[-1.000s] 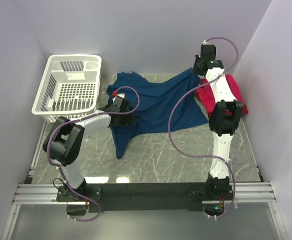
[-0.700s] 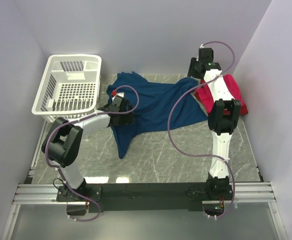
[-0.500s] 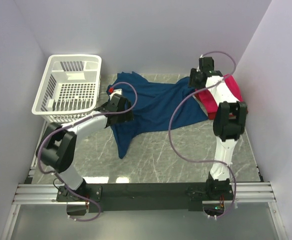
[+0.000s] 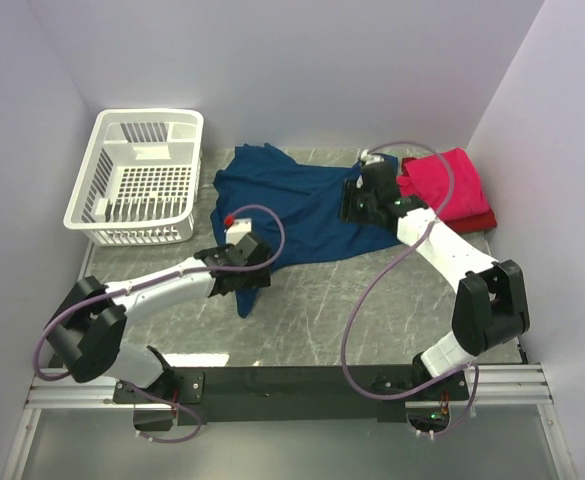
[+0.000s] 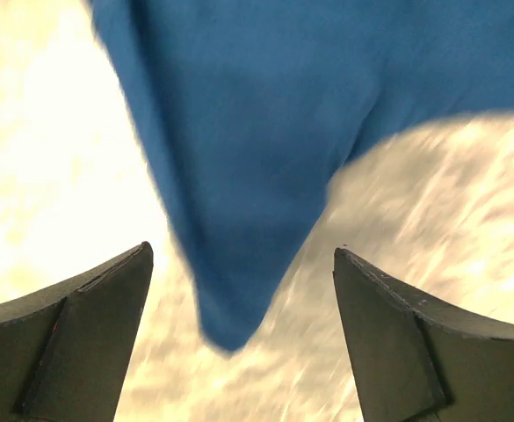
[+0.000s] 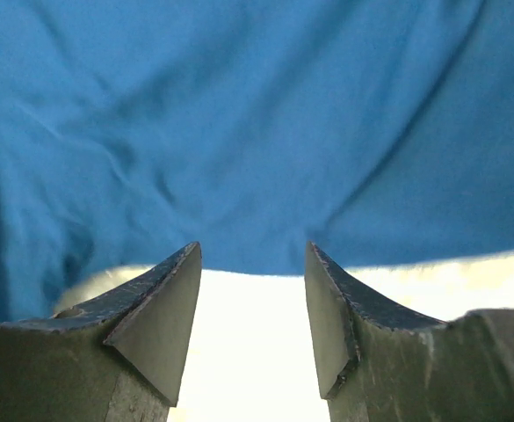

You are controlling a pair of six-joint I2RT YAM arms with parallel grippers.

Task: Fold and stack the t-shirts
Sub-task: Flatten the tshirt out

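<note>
Top view: even soft light, sharp, faint glare on table (image 4: 312, 300) nr front. Left wrist: motion blur, table blown out yellowish. Right wrist: navy t-shirt (image 6: 239, 132) slightly soft, table overexposed.

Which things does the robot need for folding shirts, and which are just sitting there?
For the job: big navy blue cloth t-shirt; folded pinkish-red cloth t-shirt; darker red cloth t-shirt underneath it.
Just sitting there: white slotted plastic basket.

Navy t-shirt (image 5: 239, 158), blurred and frame-cropped, left wrist view
</note>
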